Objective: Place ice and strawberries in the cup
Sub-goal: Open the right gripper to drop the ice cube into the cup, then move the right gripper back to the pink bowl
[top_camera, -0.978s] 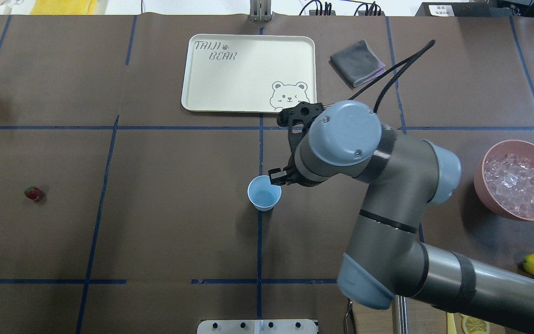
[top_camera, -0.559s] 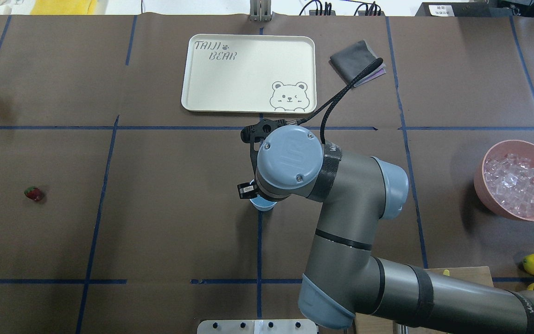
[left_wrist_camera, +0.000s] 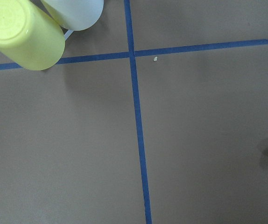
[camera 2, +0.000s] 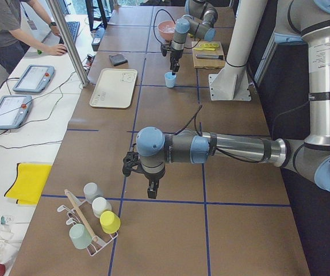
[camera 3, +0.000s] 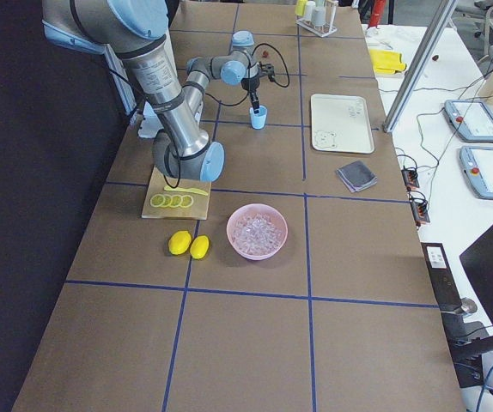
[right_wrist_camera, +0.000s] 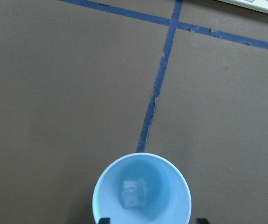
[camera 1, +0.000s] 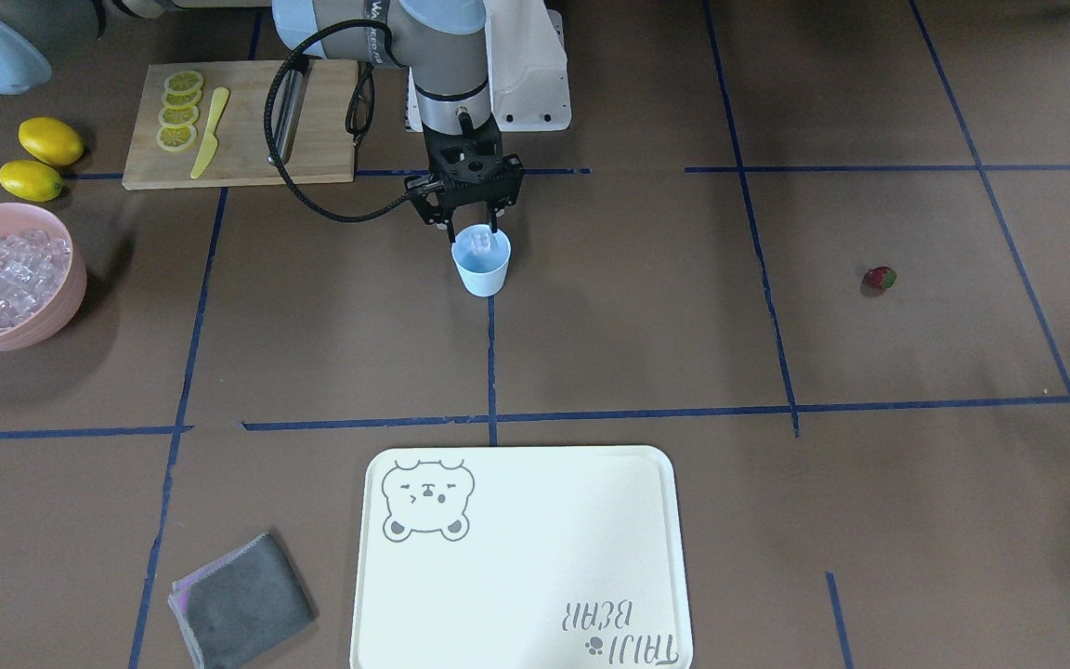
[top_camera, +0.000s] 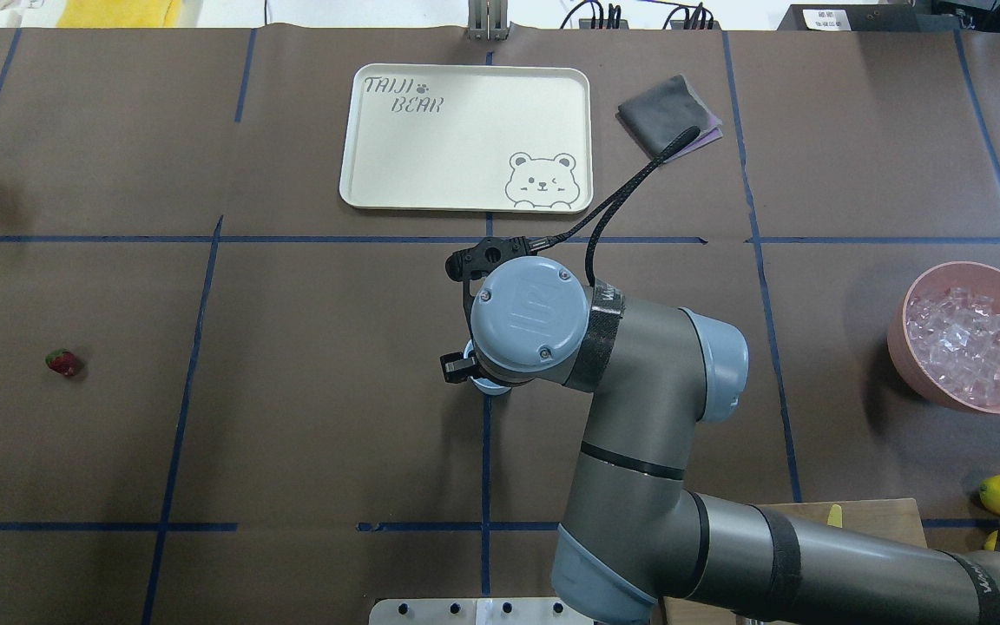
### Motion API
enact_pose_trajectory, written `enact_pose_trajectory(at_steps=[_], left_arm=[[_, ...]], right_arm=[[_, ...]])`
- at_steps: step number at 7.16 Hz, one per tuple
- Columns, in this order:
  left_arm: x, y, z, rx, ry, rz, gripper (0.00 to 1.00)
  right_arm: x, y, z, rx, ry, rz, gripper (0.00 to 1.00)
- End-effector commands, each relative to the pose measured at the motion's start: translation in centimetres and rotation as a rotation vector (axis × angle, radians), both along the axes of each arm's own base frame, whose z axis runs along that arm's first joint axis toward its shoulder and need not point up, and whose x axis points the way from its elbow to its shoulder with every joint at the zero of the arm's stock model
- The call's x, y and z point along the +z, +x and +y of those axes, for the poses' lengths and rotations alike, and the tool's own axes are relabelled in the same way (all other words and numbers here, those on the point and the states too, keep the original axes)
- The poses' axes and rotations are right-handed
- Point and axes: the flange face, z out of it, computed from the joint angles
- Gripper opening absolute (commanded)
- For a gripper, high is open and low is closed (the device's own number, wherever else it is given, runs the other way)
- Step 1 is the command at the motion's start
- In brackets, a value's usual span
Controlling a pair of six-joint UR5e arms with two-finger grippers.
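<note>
directly under the right gripper (camera 1: 472, 227), pale blue cup (camera 1: 481, 270), one ice cube (right_wrist_camera: 134, 193) inside, jaws spread wide

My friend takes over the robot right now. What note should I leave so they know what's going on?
Right gripper: open, just above the cup.
Left gripper: hangs far out on the robot's left; cannot tell whether it is open or shut.
Ice: one ice cube is in the cup; the rest is in the pink bowl.
Strawberry: on the table, far on the robot's left.
Done: first ice in. Left: maybe more ice, then the strawberry.
</note>
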Motion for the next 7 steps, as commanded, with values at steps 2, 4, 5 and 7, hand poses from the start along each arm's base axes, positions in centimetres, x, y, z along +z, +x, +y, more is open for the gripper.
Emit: enact_pose_trajectory(at_steps=[2, 4, 5, 7], left_arm=[[0.0, 0.0, 0.0, 0.001, 0.0, 0.0, 1.0], [0.1, 0.0, 0.0, -0.001, -0.001, 0.0, 1.0], [0.1, 0.0, 0.0, 0.001, -0.001, 0.0, 1.0], [0.1, 0.0, 0.0, 0.001, -0.001, 0.0, 1.0]], right_arm=[[-0.7, 0.9, -0.4, 0.005, 0.004, -0.017, 0.99], [1.7, 5.6, -5.2, 0.009, -0.031, -0.009, 0.99], [3.4, 8.9, -7.6, -0.033, 0.005, 0.005, 0.99], [9.7, 18.4, -10.8, -0.131, 0.064, 0.033, 0.99]])
